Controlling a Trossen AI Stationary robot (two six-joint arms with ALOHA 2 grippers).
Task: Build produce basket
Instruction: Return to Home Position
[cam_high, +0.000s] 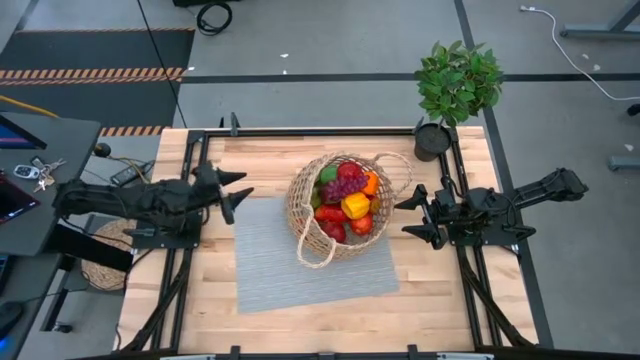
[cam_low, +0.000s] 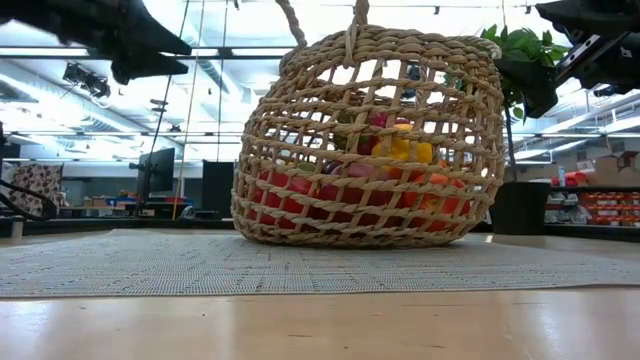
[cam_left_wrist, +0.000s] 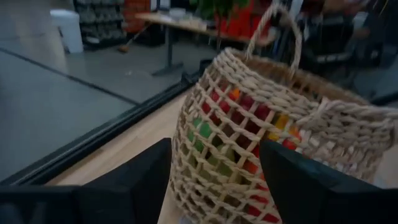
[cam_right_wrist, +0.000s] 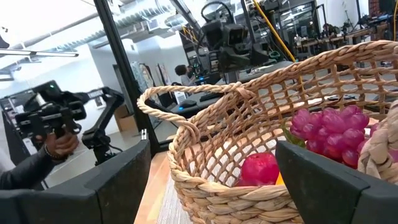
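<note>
On the grey mat (cam_high: 280, 265) mid-tabletop (cam_high: 200, 320) stands the basket (cam_high: 300, 215), the produce (cam_high: 345, 200) heaped inside. Flanking it, apart from it, hang 2 open, empty grippers: the left end effector (cam_high: 238, 195) and the right end effector (cam_high: 405, 218). A potted plant (cam_high: 455, 85) sits at the far right corner.

High view: straight down over the whole light wooden table (cam_high: 262, 160). Low view: table-top level, close to the round tan open-weave wicker basket (cam_low: 300, 150), facing the room. Wrist views: close on that basket from opposite sides. All four share it.
</note>
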